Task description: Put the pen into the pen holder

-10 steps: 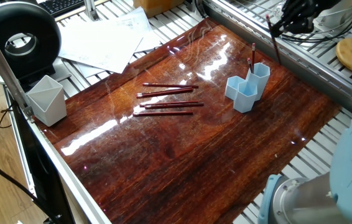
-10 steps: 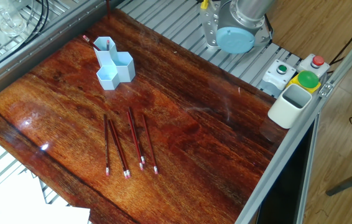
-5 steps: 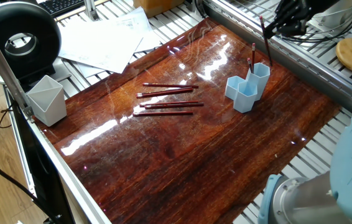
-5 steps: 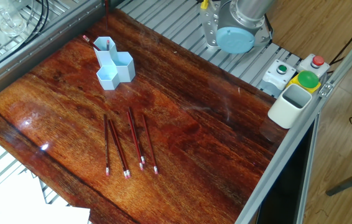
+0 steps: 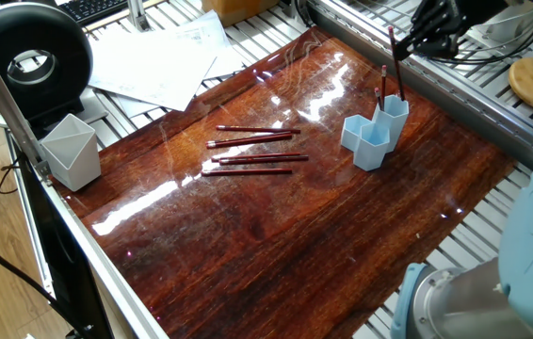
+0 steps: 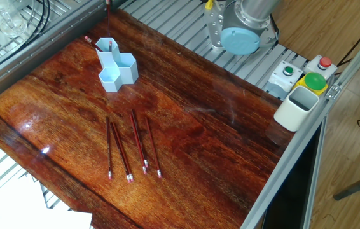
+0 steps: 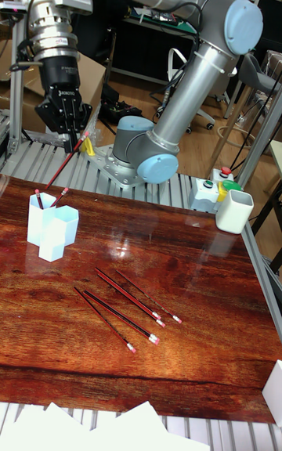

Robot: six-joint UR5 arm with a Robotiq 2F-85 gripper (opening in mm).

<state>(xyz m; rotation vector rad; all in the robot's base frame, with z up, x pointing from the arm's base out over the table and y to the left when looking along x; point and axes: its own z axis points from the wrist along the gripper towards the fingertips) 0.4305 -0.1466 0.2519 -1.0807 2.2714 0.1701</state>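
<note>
A pen is gripped tilted in the gripper above the pen holder at left of the frame.

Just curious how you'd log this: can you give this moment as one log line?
tool: shut on pen, above pen holder | holder: two pens inside | table: four pens left
</note>
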